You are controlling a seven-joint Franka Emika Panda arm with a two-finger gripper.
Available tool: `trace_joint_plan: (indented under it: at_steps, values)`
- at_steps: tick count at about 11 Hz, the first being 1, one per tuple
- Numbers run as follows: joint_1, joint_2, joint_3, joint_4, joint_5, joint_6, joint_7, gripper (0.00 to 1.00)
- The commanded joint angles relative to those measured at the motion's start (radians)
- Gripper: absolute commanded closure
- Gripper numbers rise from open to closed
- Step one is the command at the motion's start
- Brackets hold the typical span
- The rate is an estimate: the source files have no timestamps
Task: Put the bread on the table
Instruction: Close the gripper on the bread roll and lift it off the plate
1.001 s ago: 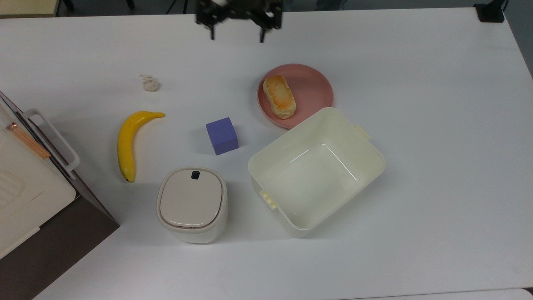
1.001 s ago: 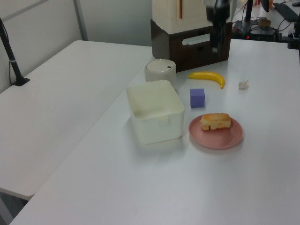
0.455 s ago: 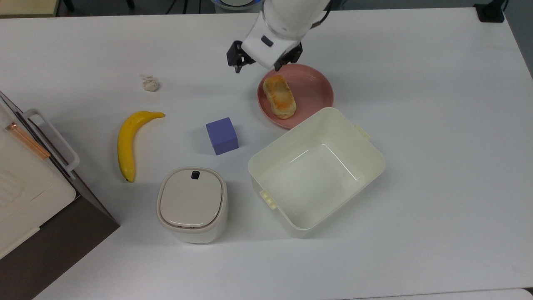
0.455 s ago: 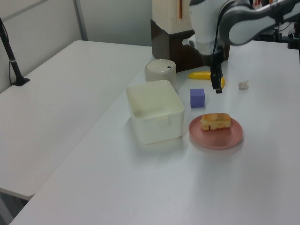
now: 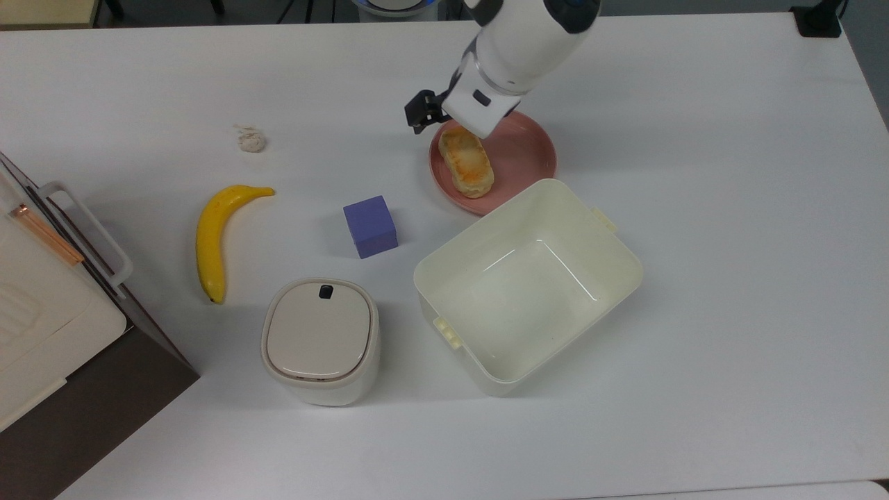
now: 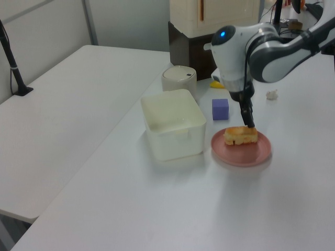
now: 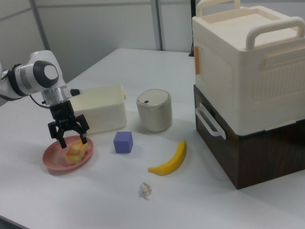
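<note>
We are on the reach-in step: our jaws hang open just above the end of the bread (image 5: 466,161) lying on the pink plate (image 5: 528,149), so next we should lower, close, then lift it to the bare worktop (image 5: 729,173).

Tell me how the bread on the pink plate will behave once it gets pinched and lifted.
The bread looks like a soft bun with a toasted top, so it will probably give under a squeeze rather than stay rigid. For its size it is likely light. It lies flat and oblong on the pink plate, so rolling seems unlikely. The open end effector straddles it across its width, a sensible grip.
</note>
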Motion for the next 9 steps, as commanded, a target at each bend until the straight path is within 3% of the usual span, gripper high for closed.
trace_joint_plan:
  at_steps: [1,5,6,9]
  values:
    - [0.028,0.047,-0.006,-0.006,-0.039,0.027,0.036,0.0]
    - [0.032,0.065,-0.003,0.008,-0.048,0.048,0.028,0.0]
    - [0.031,0.073,-0.003,0.007,-0.049,0.048,0.022,0.05]
    - [0.029,0.113,-0.003,0.007,-0.063,0.048,0.011,0.39]
